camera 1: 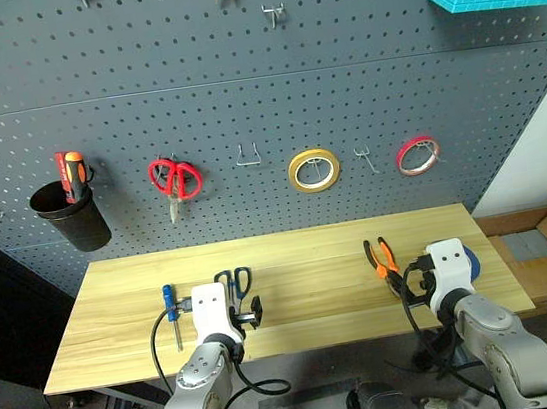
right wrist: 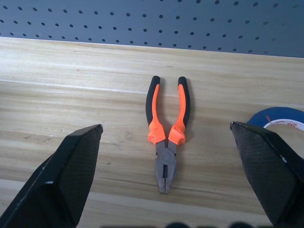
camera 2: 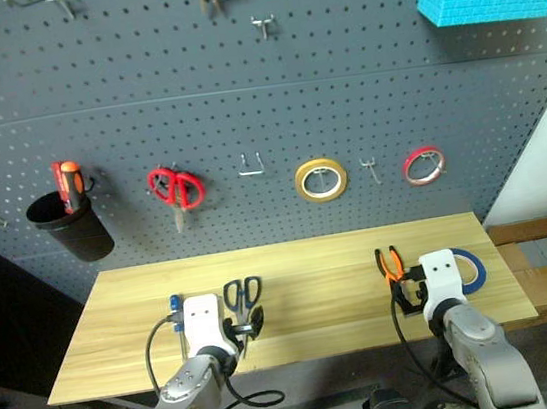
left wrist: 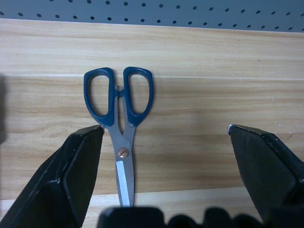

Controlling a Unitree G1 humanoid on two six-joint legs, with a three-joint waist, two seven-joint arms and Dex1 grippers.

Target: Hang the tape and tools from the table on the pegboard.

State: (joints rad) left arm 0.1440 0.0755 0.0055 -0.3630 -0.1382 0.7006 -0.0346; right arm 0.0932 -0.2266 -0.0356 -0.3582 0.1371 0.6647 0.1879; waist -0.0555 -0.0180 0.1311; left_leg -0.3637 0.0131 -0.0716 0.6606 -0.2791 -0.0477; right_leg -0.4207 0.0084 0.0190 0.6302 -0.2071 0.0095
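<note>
Left gripper (left wrist: pixel 161 147) held wide apart, empty, poised low over surface (camera 1: pixel 299 246); scissors (left wrist: pixel 119 111) lie just ahead between fingers, handles toward pegboard (camera 1: pixel 239 98), suited to pickup. Screwdriver (camera 1: pixel 170 303) lies just left of it. Right gripper (right wrist: pixel 166 152) likewise spread, empty; pliers (right wrist: pixel 166 137) centred ahead, tape (right wrist: pixel 280 118) beside right finger. Some things already hung.

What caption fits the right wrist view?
Open tool above orange-and-black pliers on the table, blue tape alongside.
</note>
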